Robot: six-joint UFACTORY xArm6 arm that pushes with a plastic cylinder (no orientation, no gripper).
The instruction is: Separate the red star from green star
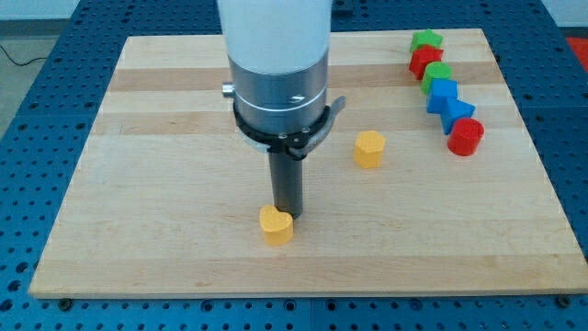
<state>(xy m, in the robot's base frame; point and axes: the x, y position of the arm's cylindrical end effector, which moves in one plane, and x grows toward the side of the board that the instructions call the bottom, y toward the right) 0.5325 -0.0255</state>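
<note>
The green star (425,40) lies at the view's top right of the wooden board (138,184). The red star (424,62) sits directly below it, touching it. My tip (285,216) is far from both, in the lower middle of the board, just above and touching a yellow heart-shaped block (276,225). The rod hangs from a large white and grey arm body.
Below the red star runs a chain of blocks: a green block (438,74), a blue block (442,95), a blue triangle (457,112) and a red cylinder (466,137). A yellow hexagon block (368,149) lies right of the rod. The board's right edge is near the chain.
</note>
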